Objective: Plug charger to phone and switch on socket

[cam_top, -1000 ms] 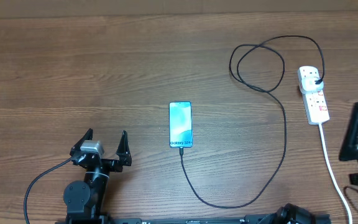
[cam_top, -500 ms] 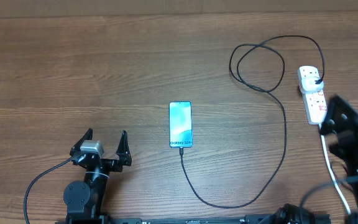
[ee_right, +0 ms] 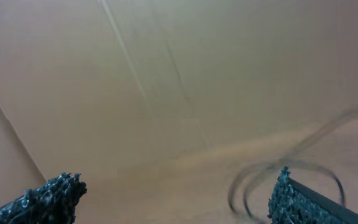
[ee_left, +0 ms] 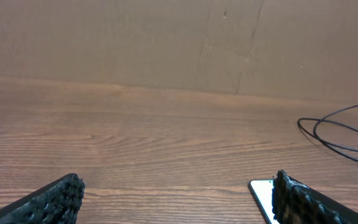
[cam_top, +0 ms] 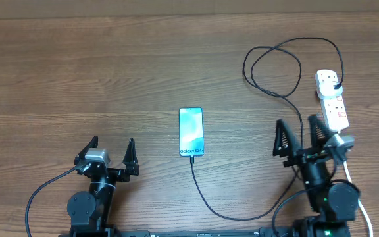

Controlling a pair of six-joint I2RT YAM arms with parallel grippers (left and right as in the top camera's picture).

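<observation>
While it hangs wide open and empty, the right end effector [cam_top: 296, 126] stands over the thin black charger cable [cam_top: 299, 112]; snagging it could drag the slim cyan-screened phone [cam_top: 191, 131], well to its left, or the white power-strip socket [cam_top: 334, 107] just beyond.

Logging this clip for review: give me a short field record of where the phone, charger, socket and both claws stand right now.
phone: flat on the table, middle, screen lit
charger: tip at the phone's near end, looks plugged in; black plug sits in the socket
socket: far right; switch state cannot be told
left claw: open, empty, left of the phone
right claw: open, empty, just left of the socket
</observation>
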